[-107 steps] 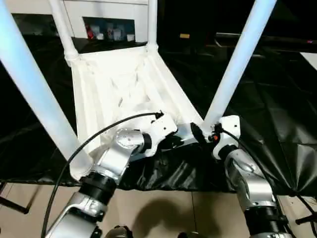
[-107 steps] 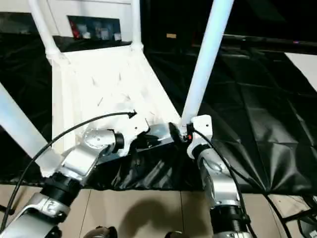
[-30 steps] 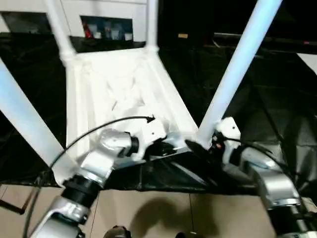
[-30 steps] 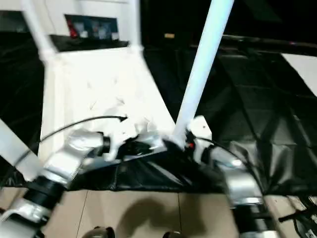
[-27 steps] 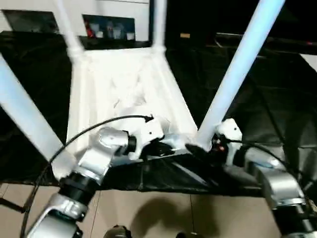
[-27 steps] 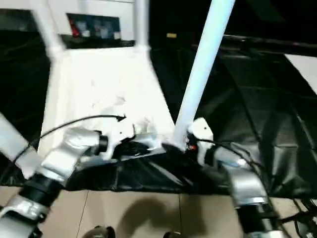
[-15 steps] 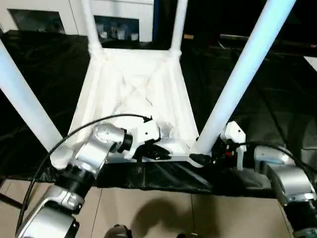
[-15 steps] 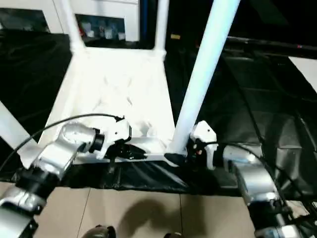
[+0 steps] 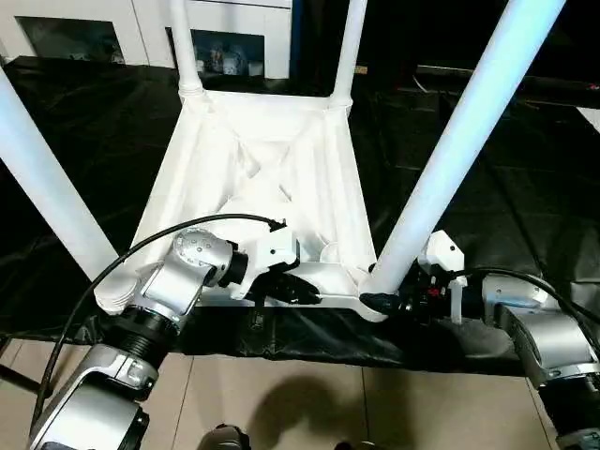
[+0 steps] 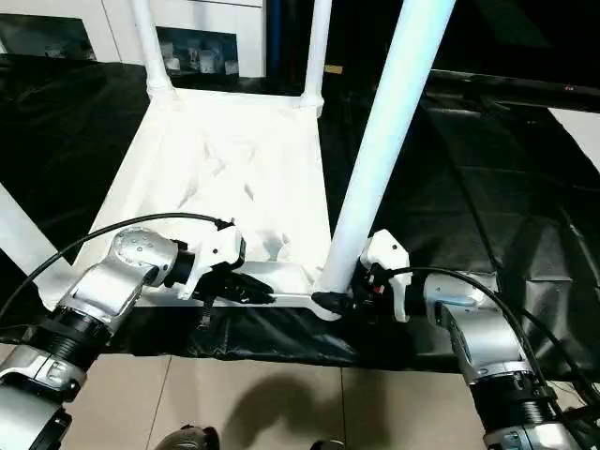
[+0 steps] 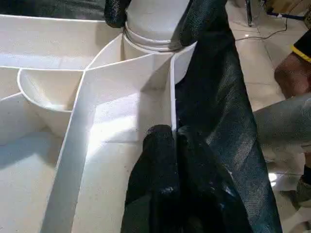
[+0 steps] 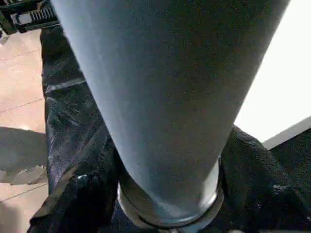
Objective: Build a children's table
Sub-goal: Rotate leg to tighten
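We see the white plastic children's table lying upside down in the middle of the head-camera frame, its ribbed underside facing up, on a black crinkled plastic sheet that covers the work surface. Four long white tapered tube legs stand up from its round corner sockets: the near left leg crosses the left edge of the frame, the near right leg slants toward the upper right, and the two far legs rise at the top centre.

Our left gripper sits at lower centre on the table's near edge. In the left wrist view its black fingers are pinched on the thin upright rim wall of the top, one finger on each side of it, so we hold the table by that rim. The same view shows a curved rib pocket and the near right corner socket with the leg seated in it.

Our right gripper is at the lower right, at the base of the near right leg. In the right wrist view its fingers wrap both sides of the leg just above the socket collar, clenched around the tube.

Beige floor tiles run along the bottom of the frame, and white cabinets stand at upper left.
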`<state>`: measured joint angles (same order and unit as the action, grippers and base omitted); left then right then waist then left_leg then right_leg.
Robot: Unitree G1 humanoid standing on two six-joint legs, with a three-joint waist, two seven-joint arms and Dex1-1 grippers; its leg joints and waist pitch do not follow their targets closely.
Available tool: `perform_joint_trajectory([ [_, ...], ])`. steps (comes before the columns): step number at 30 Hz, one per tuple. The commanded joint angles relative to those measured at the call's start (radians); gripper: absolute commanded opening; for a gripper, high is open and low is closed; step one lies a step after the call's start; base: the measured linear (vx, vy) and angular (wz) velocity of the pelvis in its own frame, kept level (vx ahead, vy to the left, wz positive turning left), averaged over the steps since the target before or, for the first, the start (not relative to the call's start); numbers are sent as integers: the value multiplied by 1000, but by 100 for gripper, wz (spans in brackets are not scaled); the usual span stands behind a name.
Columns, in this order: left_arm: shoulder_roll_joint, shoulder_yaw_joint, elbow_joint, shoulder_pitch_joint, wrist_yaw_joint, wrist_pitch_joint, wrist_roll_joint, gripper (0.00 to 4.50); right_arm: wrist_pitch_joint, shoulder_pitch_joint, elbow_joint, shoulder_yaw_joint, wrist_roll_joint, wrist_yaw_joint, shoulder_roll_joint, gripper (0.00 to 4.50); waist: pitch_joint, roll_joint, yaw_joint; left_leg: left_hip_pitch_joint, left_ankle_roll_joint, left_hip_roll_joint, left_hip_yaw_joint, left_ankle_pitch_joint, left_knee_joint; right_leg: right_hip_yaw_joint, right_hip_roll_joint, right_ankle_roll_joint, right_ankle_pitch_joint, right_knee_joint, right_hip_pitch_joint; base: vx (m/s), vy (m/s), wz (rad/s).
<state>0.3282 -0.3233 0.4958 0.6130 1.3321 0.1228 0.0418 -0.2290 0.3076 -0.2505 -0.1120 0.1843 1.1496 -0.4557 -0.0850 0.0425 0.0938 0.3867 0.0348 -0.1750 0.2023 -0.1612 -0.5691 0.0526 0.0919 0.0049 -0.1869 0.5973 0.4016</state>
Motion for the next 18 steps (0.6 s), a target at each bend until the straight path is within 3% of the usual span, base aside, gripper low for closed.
perform_joint_trajectory([
  [1, -39, -39, 12, 20, -29, -8, 10, 0, 30, 5, 44, -90, 34, 80, 48, 259, 62, 3, 2, -25, -95, -63, -23, -170, 58, -41, 64, -279, -113, -57, -41, 0, 0, 0],
  [6, -102, 1, -18, 8, -174, 32, 11, 0, 46, -20, 9, -35, 1, -159, 165, 259, 59, 1, -1, -27, -61, -64, -26, -223, 65, -44, 68, -269, -182, -65, -36, 0, 0, 0],
  [9, -135, 5, -32, 0, -233, 41, 18, 0, 51, -24, -10, -19, -18, -261, 218, 254, 54, 0, -8, -27, -23, -65, -30, -277, 73, -44, 70, -234, -290, -78, -31, 0, 0, 0],
  [10, -149, 8, -37, -3, -256, 46, 19, 0, 50, -26, -16, -14, -25, -297, 237, 252, 55, 1, -9, -26, -13, -63, -33, -295, 75, -42, 69, -219, -319, -80, -35, 0, 0, 0],
  [13, -211, 17, -55, -22, -347, 63, 24, 0, 52, -37, -30, 38, -28, -500, 364, 247, 57, 2, -15, -23, -2, -62, -35, -296, 79, -43, 69, -199, -321, -81, -34, 0, 0, 0],
  [18, -265, 16, -70, -43, -427, 69, 38, 0, 67, -48, -35, 45, -53, -620, 448, 247, 60, -1, -21, -24, -10, -61, -32, -281, 77, -45, 66, -196, -268, -80, -30, 0, 0, 0],
])
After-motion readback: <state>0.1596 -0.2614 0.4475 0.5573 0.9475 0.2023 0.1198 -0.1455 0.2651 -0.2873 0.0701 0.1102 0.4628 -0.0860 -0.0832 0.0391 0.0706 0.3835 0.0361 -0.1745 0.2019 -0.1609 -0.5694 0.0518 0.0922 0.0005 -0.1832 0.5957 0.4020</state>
